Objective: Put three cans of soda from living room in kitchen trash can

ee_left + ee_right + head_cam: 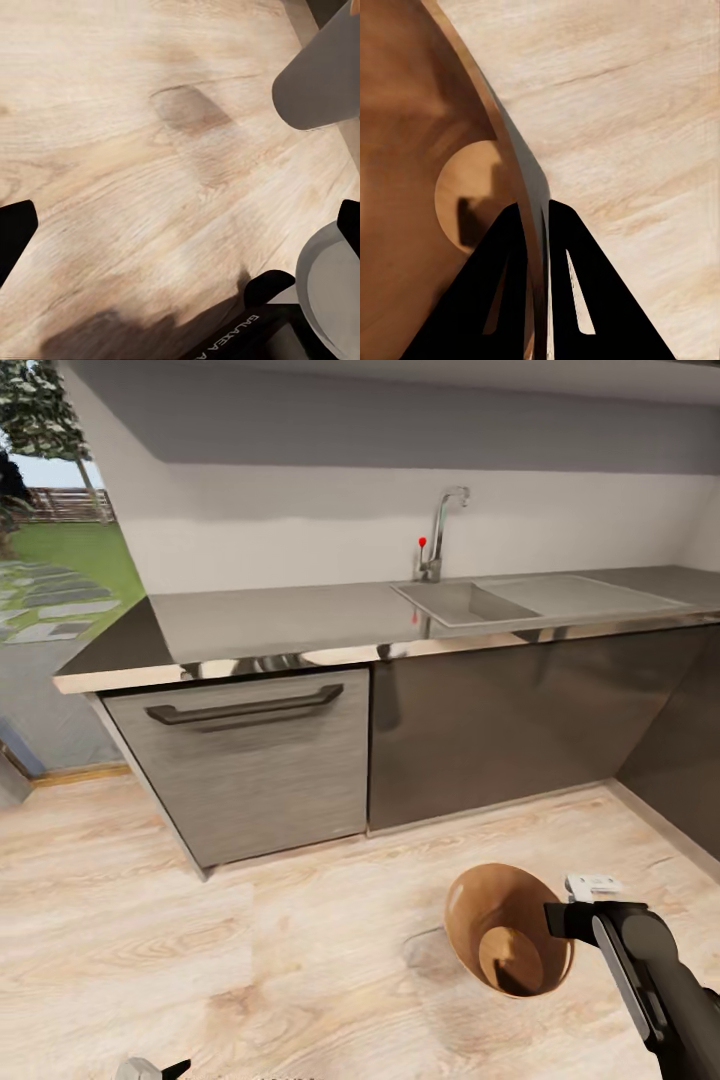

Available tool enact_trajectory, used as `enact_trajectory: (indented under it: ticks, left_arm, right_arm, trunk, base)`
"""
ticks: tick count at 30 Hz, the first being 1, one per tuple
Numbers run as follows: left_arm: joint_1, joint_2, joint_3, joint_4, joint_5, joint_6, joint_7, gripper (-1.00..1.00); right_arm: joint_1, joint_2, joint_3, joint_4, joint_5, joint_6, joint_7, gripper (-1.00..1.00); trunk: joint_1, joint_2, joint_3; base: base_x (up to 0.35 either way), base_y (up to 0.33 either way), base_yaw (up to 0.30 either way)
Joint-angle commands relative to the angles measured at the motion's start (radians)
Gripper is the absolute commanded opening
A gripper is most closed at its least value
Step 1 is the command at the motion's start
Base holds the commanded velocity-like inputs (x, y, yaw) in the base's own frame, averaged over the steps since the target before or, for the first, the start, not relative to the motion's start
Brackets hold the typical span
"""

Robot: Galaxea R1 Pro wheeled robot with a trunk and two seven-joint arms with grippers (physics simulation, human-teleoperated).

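While right gripper (538, 247) pinches its wall (rim), tash can (500, 920) tilts | mouth toward cabinets (400, 740).

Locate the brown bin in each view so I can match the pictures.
Head view: trash can low and right of centre, on the wood floor, right tool at its rim.
Right wrist view: trash can wall pinched between the tool's fingers.
Left wrist view: not there.
Shared landmark: wood floor.
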Motion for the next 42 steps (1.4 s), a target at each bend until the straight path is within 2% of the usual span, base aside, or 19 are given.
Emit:
enact_trajectory:
  ticks: [1,31,42]
  left_arm:
    - [0.000,0.000,0.000,0.000,0.000,0.000,0.000,1.00]
    - [0.000,0.000,0.000,0.000,0.000,0.000,0.000,1.00]
    - [0.000,0.001,0.000,0.000,0.000,0.000,-0.001,1.00]
  right_arm:
    - [0.000,0.000,0.000,0.000,-0.010,0.000,0.005,-1.00]
    - [0.000,0.000,0.000,0.002,-0.010,0.000,0.005,-1.00]
    - [0.000,0.001,0.000,0.003,-0.010,0.000,0.005,-1.00]
  trunk:
    - [0.000,0.000,0.000]
    - [0.000,0.000,0.000]
    - [0.000,0.000,0.000]
  base:
    - [0.000,0.000,0.290]
    - [0.000,0.000,0.290]
    - [0.000,0.095,0.290]
